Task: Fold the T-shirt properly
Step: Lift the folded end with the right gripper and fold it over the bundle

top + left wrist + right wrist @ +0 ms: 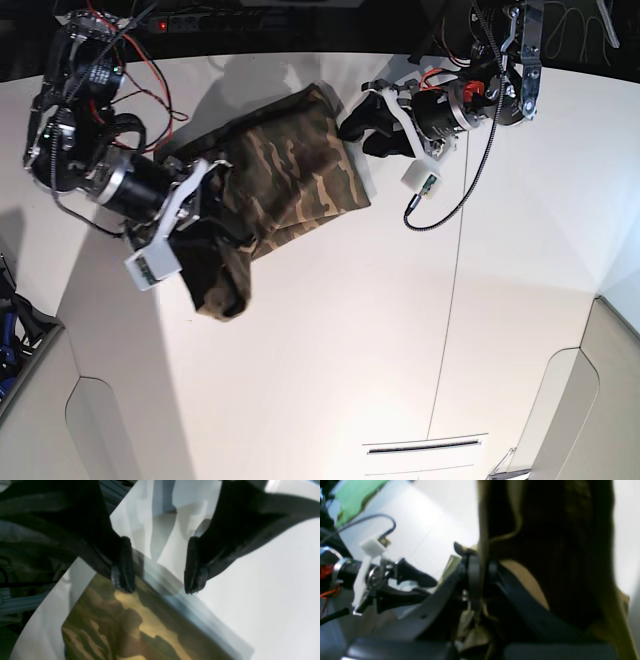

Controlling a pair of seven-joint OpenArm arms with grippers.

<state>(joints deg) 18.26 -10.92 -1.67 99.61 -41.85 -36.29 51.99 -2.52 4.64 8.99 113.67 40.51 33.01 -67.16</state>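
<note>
Right fingers [480, 577] pinch unlabelled camouflage T-shirt [290, 175].

**No readable text**

No word, brand, number or sign can be made out in any view. The T-shirt [290, 170] carries only camouflage patterning, and what lies between and beside the jaws is blurred and unmarked.

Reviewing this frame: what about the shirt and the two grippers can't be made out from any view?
- Base view: the T-shirt is bunched; collar and sleeves cannot be told apart.
- Right wrist view: right gripper is shut on cloth, but blur and darkness hide which edge it pinches.
- Left wrist view: left gripper is open above the shirt's edge; the frame cuts off most of the shirt.
</note>
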